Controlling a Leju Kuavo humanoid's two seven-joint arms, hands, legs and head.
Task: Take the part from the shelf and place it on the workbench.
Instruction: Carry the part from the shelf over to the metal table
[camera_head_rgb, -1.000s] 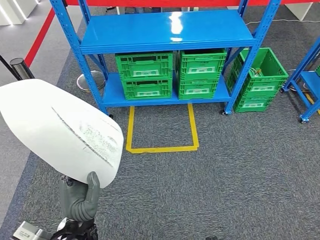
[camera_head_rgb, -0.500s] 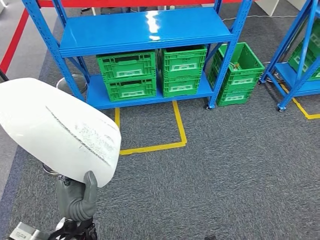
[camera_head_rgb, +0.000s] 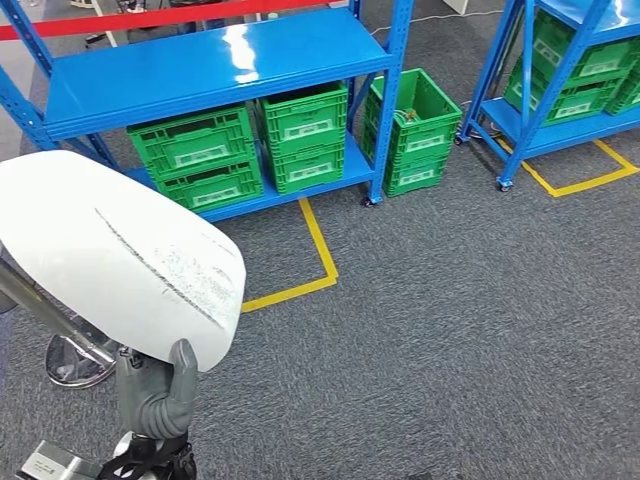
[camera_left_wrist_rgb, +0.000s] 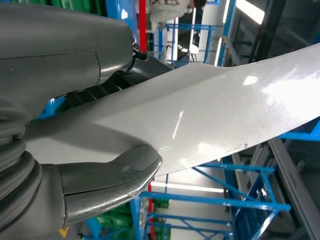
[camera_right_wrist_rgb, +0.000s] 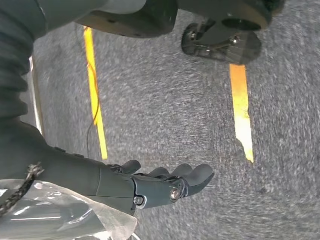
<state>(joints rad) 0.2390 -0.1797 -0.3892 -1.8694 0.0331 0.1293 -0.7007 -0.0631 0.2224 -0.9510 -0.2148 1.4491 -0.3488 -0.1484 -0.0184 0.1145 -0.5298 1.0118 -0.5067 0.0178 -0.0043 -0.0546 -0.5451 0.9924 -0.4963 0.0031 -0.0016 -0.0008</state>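
Far left of the head view: left hand (camera_head_rgb: 155, 392) low in frame, holding up a big white part (camera_head_rgb: 121, 255). Grey thumb laid on the part's lower edge; left wrist view shows the thumb (camera_left_wrist_rgb: 113, 177) under the part (camera_left_wrist_rgb: 211, 115) and the darker fingers on its other face, so fingers are clamped on the part. Part is smooth, glossy, rounded, with a grey scuffed streak across it; it is carried off the shelf, tilted, over the carpet. A round metal base (camera_head_rgb: 72, 358) with a slanting pole sits on the floor behind the part.

Middle: blue shelf (camera_head_rgb: 204, 70) with a bare, shiny upper deck. On its lower deck, stacked green crates (camera_head_rgb: 196, 158) on the left and another stack (camera_head_rgb: 306, 135) just beside them. Yellow tape (camera_head_rgb: 321, 255) marks a box on the grey carpet (camera_head_rgb: 453, 330) in front of the shelf. One open green crate (camera_head_rgb: 411, 130) stands on the floor just right of the shelf post. Red strap (camera_head_rgb: 151, 17) runs behind the shelf.

Right: second blue shelf (camera_head_rgb: 558, 85) with green crates on it, yellow tape on the floor at its foot.

Right hand (camera_right_wrist_rgb: 158, 185), in the right wrist view, hangs over the carpet; dark fingers stretched out, close side by side, holding nothing.
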